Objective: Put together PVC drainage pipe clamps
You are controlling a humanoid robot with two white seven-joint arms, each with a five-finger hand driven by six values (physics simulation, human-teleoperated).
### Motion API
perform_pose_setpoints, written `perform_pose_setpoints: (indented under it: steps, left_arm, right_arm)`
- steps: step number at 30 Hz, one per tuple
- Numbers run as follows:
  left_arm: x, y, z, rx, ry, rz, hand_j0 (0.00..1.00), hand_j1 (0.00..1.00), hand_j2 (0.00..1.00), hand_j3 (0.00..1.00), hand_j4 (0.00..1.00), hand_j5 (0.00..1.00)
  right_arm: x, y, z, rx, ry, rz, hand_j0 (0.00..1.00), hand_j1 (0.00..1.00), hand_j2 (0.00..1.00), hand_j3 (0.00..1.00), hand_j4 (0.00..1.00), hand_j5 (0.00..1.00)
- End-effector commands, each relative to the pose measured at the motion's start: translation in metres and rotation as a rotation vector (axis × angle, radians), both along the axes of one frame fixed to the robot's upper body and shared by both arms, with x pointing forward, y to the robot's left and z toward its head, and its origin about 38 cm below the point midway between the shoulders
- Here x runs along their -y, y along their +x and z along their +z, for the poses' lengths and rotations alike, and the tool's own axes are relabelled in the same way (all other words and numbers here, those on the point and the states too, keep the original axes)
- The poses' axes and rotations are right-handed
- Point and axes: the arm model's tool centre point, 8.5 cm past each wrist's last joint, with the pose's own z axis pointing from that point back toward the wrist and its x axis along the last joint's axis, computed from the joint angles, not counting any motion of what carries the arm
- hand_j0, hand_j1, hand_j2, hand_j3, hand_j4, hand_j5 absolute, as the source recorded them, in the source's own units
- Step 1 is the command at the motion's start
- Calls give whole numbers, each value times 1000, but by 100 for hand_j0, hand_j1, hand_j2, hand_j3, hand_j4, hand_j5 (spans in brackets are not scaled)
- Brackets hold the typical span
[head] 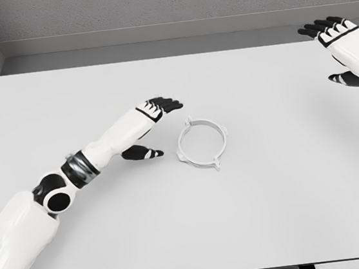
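One clamp ring (pixel 201 145) on table (pixel 290 193), two empty spread hands: left (pixel 149 128), right (pixel 341 48)

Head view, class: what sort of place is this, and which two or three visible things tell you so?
Probably a simulated robot workbench, not a real workshop. A plain white table stands against bare grey walls; a single white ring-shaped pipe clamp lies on it; both white robot hands, left and right, hover open.

A white ring-shaped pipe clamp (pixel 202 144) lies flat on the white desk (pixel 290 193), near its middle. The left hand (pixel 154 125) hovers just beside the clamp's left edge — fingers extended, thumb spread, holding nothing. The right hand (pixel 341 48) hangs open at the far right — well apart from the clamp.
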Motion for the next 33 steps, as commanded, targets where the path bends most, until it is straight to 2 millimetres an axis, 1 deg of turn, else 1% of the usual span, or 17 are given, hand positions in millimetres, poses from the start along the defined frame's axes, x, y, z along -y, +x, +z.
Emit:
perform_pose_setpoints:
  steps: [1,2,4,5,6,8,10,12,14,16,19,21,22,25,26,29,33]
  left_arm:
    - [-6,-3,10,22,3,-9,100,100,100,100,100,100]
    - [-7,-8,14,35,4,-19,100,100,100,100,100,100]
    - [-14,-10,15,33,9,-18,100,100,100,100,100,100]
    - [-18,-9,16,34,16,-13,100,100,100,100,100,100]
    - [-22,-7,19,43,18,-3,100,100,100,100,100,100]
    - [-36,-1,28,61,10,36,100,100,100,100,100,100]
    - [-48,2,32,71,23,57,100,100,100,100,100,100]
    - [-76,9,45,101,43,119,100,100,100,100,100,100]
    - [-101,12,54,119,91,155,100,100,100,100,100,100]
    - [-128,16,60,126,120,211,100,100,100,100,100,100]
    - [-148,21,63,123,139,256,100,100,100,100,100,100]
    - [-148,21,62,121,140,258,100,100,100,100,100,100]
    - [-149,21,61,118,140,259,100,100,100,100,100,100]
    - [-151,21,59,112,143,266,100,100,100,100,100,100]
    - [-152,22,59,111,143,268,100,100,100,100,100,100]
    - [-153,22,56,103,144,272,100,100,100,100,100,100]
    - [-153,22,56,102,145,271,100,100,100,100,100,100]
  right_arm:
    - [-17,-1,1,9,-4,42,100,100,100,100,100,100]
    - [-30,0,2,14,-23,75,100,100,100,100,100,100]
    - [-61,7,-10,-26,-54,158,100,100,100,100,100,100]
    - [-72,17,-13,-44,-75,183,100,100,100,100,100,100]
    - [-78,26,-16,-65,-87,196,100,100,100,100,100,100]
    - [-87,34,-22,-89,-93,217,100,100,100,100,100,100]
    - [-84,51,-25,-117,-81,199,100,100,100,100,100,100]
    - [-94,73,-38,-190,-129,213,100,100,100,100,100,100]
    - [-111,84,-48,-228,-210,243,100,100,100,100,100,100]
    - [-128,88,-59,-240,-256,248,100,100,100,100,100,100]
    - [-141,94,-56,-220,-321,253,100,100,100,100,100,100]
    - [-152,97,-50,-204,-325,268,100,100,100,100,100,100]
    - [-162,97,-49,-198,-323,285,100,100,100,100,100,100]
    - [-179,89,-40,-156,-318,329,100,100,100,100,100,100]
    - [-182,86,-32,-130,-309,339,100,100,100,100,100,100]
    - [-190,71,-26,-98,-258,379,100,100,100,100,100,100]
    - [-190,65,-35,-121,-225,393,100,100,100,100,100,100]
